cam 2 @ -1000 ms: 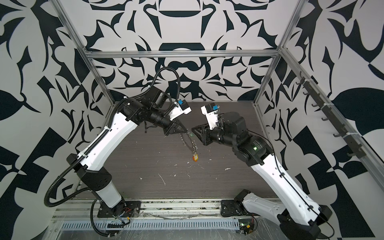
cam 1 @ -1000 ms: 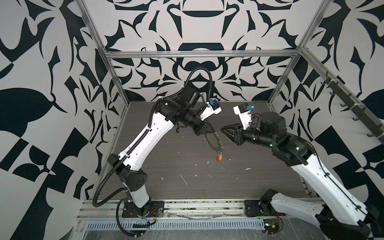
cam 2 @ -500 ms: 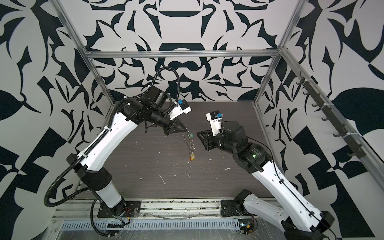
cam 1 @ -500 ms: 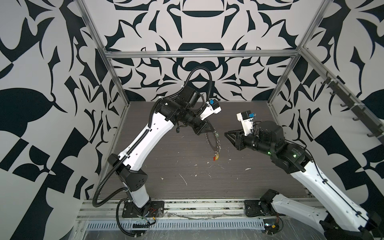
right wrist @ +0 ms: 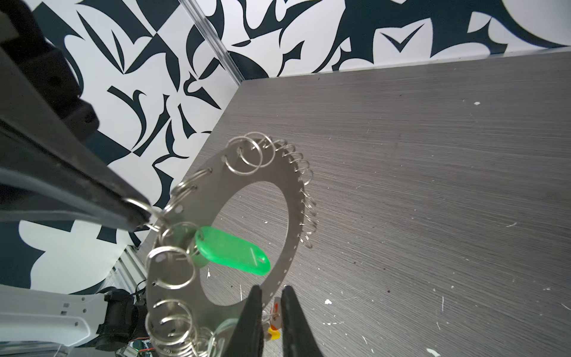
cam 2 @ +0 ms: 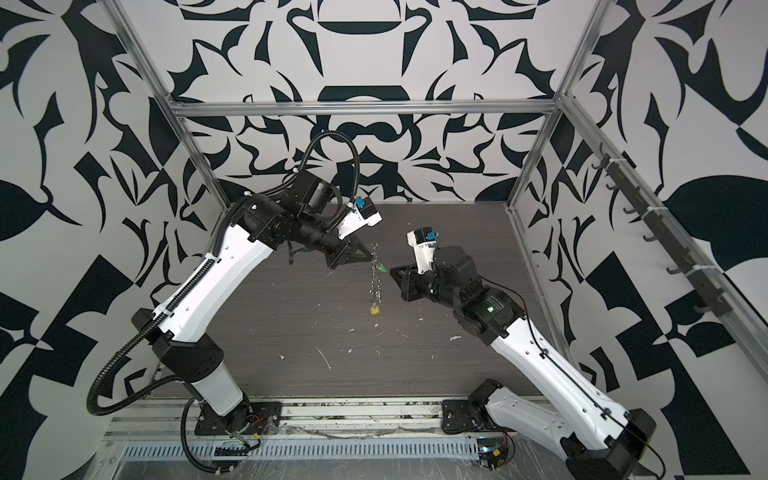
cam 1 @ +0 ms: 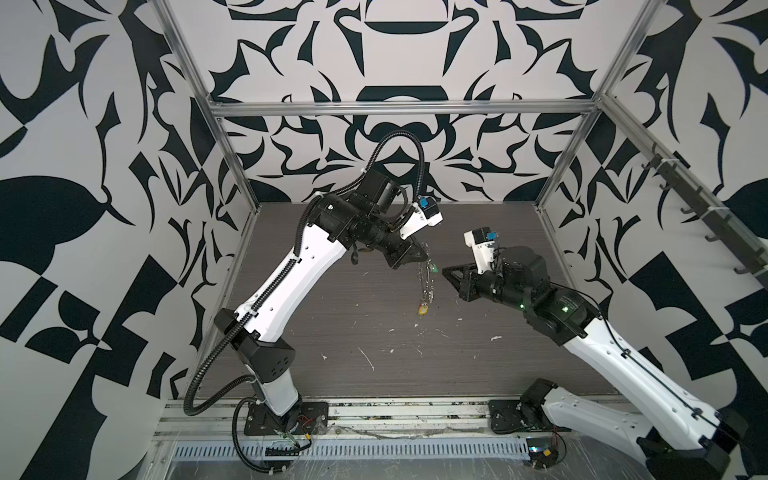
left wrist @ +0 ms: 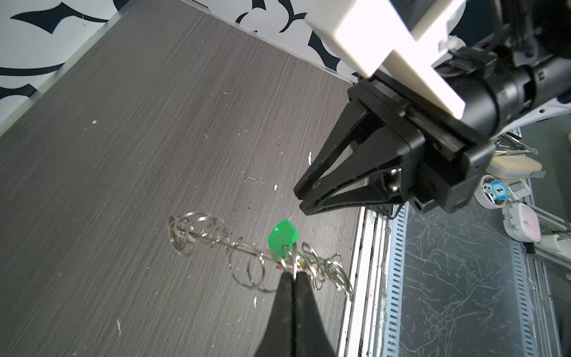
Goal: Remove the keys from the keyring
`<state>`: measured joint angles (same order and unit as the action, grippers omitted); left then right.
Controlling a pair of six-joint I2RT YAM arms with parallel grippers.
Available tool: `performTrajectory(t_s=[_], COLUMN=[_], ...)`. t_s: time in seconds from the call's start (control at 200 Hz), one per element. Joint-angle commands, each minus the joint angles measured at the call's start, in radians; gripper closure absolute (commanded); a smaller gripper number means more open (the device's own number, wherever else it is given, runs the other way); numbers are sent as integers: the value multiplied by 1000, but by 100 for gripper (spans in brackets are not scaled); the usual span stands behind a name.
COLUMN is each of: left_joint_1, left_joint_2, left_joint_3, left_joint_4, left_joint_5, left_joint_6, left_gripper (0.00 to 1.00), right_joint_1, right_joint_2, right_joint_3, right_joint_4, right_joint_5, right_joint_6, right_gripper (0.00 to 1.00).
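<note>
One keyring point(right wrist: 213, 185) pinched by left hand point(left wrist: 293, 276), green tag point(right wrist: 231, 253) on it, right hand point(right wrist: 272, 292) slightly spread, empty

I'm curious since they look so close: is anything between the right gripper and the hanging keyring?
Nothing visible does. The right gripper faces the keyring, held up by the left gripper; only air separates them, and the green tag sticks out toward it.

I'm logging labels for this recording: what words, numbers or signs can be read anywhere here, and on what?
"1": on a small blue round token in the background of the left wrist view.
green tag: no writing shows on it.
keyring: no readable marking on its grey disc.
Nothing else is legible in any view.
</note>
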<state>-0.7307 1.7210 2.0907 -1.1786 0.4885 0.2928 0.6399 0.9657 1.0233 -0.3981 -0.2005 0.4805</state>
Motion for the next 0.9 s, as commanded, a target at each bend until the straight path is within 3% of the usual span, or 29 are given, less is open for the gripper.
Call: performTrajectory(t_s=[0.0, 0.265, 0.895], left_joint_1=[-1, -1, -1], left_joint_2=[-10, -1, 24], left_joint_3=[32, 52, 65], left_joint_4=[-28, -44, -43], left_joint_5=[19, 44, 88], left_joint_6=[11, -1, -40], left_gripper=[100, 100, 100], right_joint_1=[26, 71, 122], right_joint_2=[-11, 32, 35], right_joint_3=[-3, -6, -10], right_joint_4=[80, 106, 166], right_joint_5=[-22, -25, 67], right_joint_6=[14, 4, -33], right_gripper=[84, 83, 69])
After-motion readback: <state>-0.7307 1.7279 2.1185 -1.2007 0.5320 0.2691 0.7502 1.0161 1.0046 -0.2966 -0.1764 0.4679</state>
